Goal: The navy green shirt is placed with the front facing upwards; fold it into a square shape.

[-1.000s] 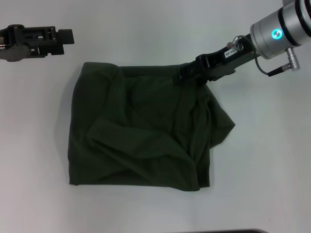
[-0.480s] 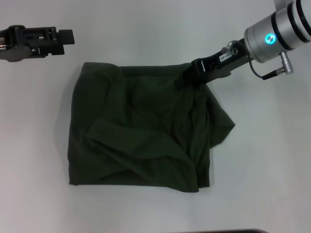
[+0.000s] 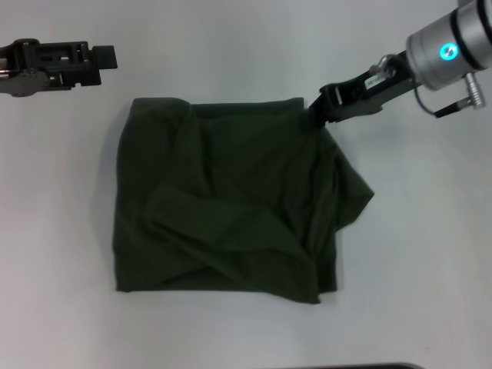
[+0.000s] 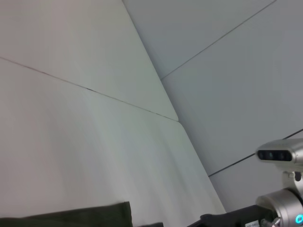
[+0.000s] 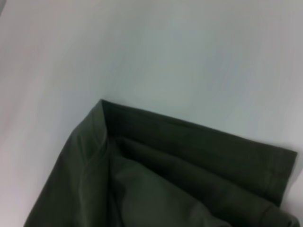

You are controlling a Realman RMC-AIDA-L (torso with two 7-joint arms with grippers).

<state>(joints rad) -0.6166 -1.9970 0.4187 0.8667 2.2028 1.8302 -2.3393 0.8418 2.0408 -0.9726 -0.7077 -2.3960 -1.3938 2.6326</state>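
The navy green shirt (image 3: 231, 207) lies on the white table as a rumpled, roughly square bundle, plain dark green side up, with loose folds bulging out on its right side. My right gripper (image 3: 314, 117) is at the shirt's far right corner, shut on the cloth there. In the right wrist view the shirt (image 5: 165, 175) shows layered hemmed edges meeting at a corner. My left gripper (image 3: 104, 55) hovers off the cloth beyond the far left corner, holding nothing. A strip of the shirt (image 4: 85, 217) shows in the left wrist view.
The white table (image 3: 61, 231) surrounds the shirt on all sides. A dark edge (image 3: 361, 366) runs along the near side. The right arm (image 4: 279, 208) shows in the left wrist view.
My right gripper has moved to the right and slightly away, dragging the whole shirt a little to the right. The left arm has not moved.
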